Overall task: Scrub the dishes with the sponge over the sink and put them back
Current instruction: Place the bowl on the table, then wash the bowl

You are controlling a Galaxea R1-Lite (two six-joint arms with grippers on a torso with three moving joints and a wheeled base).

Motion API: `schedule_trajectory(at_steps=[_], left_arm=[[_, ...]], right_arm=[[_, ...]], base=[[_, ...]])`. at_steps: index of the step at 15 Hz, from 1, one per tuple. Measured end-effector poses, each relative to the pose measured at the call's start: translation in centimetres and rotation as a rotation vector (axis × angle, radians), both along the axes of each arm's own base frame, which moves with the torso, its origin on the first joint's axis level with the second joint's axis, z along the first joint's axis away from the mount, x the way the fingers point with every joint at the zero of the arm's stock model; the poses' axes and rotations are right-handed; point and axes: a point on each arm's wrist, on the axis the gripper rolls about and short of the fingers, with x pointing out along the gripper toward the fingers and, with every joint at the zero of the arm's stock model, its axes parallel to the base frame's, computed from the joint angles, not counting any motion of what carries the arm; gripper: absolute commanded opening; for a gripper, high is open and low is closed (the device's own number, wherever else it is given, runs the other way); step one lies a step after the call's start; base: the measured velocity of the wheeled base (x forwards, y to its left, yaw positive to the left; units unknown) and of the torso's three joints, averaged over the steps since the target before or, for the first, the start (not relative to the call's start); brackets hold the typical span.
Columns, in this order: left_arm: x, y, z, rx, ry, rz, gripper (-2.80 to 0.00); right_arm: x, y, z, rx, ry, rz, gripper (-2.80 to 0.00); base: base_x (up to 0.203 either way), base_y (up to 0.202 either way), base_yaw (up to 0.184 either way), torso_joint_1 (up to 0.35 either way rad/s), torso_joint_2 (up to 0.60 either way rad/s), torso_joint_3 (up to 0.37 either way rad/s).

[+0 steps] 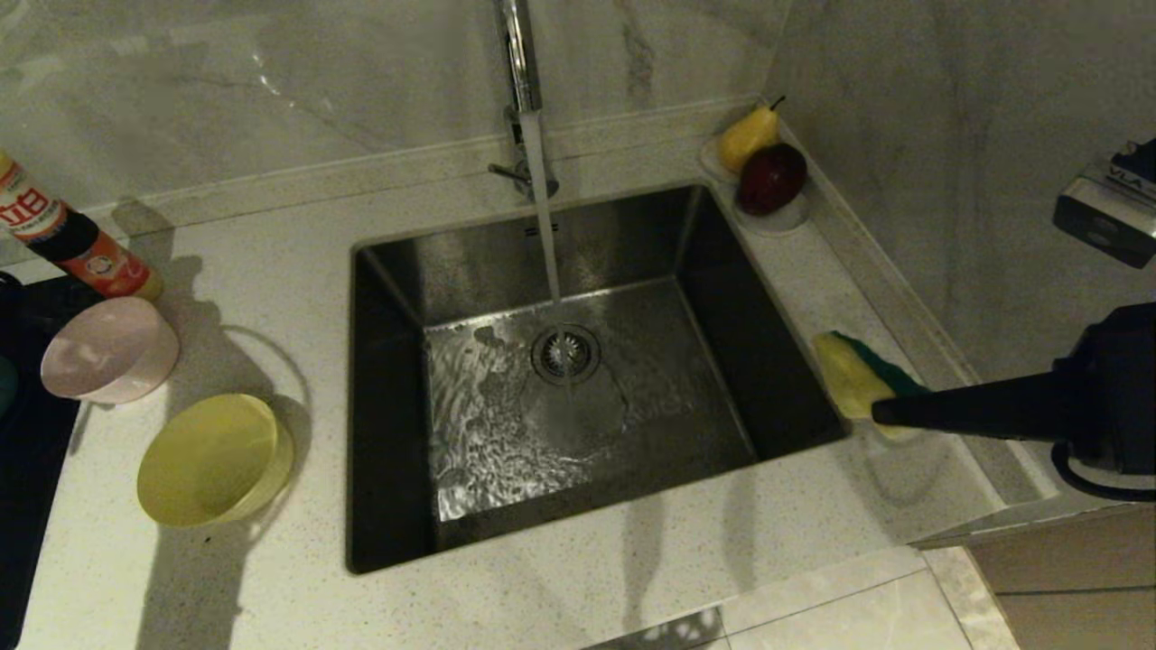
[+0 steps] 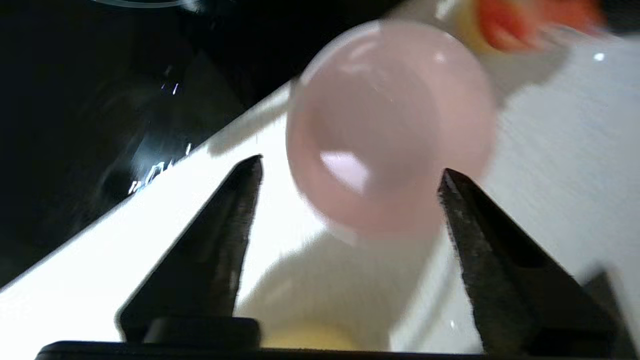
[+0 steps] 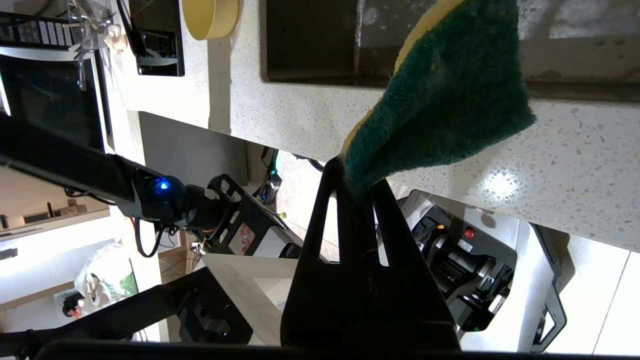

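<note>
Water (image 1: 545, 226) running from the tap (image 1: 518, 54) into the sink (image 1: 722, 271), right down onto the round drain (image 1: 565, 354). Wet and ripply on the sink floor.

Left of the sink, two bowls on the white counter (image 1: 271, 578). Pink bowl (image 1: 110, 350) at the far left edge, upright, mouth facing up. Yellow bowl (image 1: 215, 460) nearer, also upright, just beside the pink one. Red and yellow bottle (image 1: 72, 244) standing behind the pink bowl. Blue bowl not clear to see.

In the left wrist view, left gripper (image 2: 350, 170) with jaws spread wide, holding nothing. Pink bowl (image 2: 390, 125) just past the tips, between them but apart from both. Bit of yellow down low between the jaws, too blurry to name.

Right of the sink, right gripper (image 1: 878, 412) over the counter edge, jaws pinched shut on the sponge (image 1: 858, 375). Sponge sticking out past the tips toward the sink, yellow side up, green side (image 3: 440, 95) under. Floppy, bent a little.

In the far right corner, a yellow pear (image 1: 748, 135) and a dark red apple (image 1: 772, 177) on little white saucers (image 1: 784, 217).
</note>
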Motion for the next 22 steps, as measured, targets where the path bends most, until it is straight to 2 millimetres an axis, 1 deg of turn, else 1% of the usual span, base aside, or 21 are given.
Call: schedule_trajectory(at_steps=[3,5,6,8,11,12,14,15,19,22], left_arm=[[-2.9,-2.0,2.1,0.045,0.015,-0.050,-2.80],[-4.8,-3.5,2.5,0.046,0.049,-0.170,-2.80],[-5.5,-4.1,2.2,0.040,0.080,-0.231,-2.80],[-6.4,-4.8,1.2,0.050,0.133,-0.291,-2.80],[-7.1,-5.5,-1.3,0.048,0.223,-0.371,-2.80],[-7.2,-5.8,-2.5,0.047,0.263,-0.410,0.00],[-7.4,-6.3,-4.0,0.026,0.308,-0.465,0.00],[-7.4,-6.4,-4.5,0.008,0.311,-0.484,0.00],[-7.5,-6.8,-5.3,-0.037,0.308,-0.530,0.00],[-7.0,-6.6,-6.1,-0.054,0.329,-0.537,0.00]], right_arm=[[0.0,0.0,0.0,0.000,0.005,-0.002,-2.80],[0.1,0.0,-0.2,-0.003,0.011,-0.006,-2.80],[0.1,0.0,-0.2,-0.005,0.014,-0.007,-2.80],[0.1,0.0,-0.3,-0.008,0.019,-0.010,-2.80],[0.2,0.0,-0.6,-0.011,0.024,-0.013,-2.80],[0.2,0.0,-0.7,-0.014,0.027,-0.013,-2.80],[0.2,0.0,-0.9,-0.017,0.033,-0.013,-2.80],[0.2,0.0,-1.0,-0.019,0.037,-0.013,-2.80],[0.1,-0.4,-1.3,-0.023,0.040,-0.030,-2.80],[0.1,-0.6,-1.2,-0.021,0.038,-0.039,-2.80]], base=[[0.000,0.000,0.000,0.000,0.00,0.000],[0.000,0.000,0.000,0.000,0.00,0.000],[0.000,0.000,0.000,0.000,0.00,0.000],[0.000,0.000,0.000,0.000,0.00,0.000],[0.000,0.000,0.000,0.000,0.00,0.000],[0.000,0.000,0.000,0.000,0.00,0.000],[0.000,0.000,0.000,0.000,0.00,0.000],[0.000,0.000,0.000,0.000,0.00,0.000],[0.000,0.000,0.000,0.000,0.00,0.000],[0.000,0.000,0.000,0.000,0.00,0.000]])
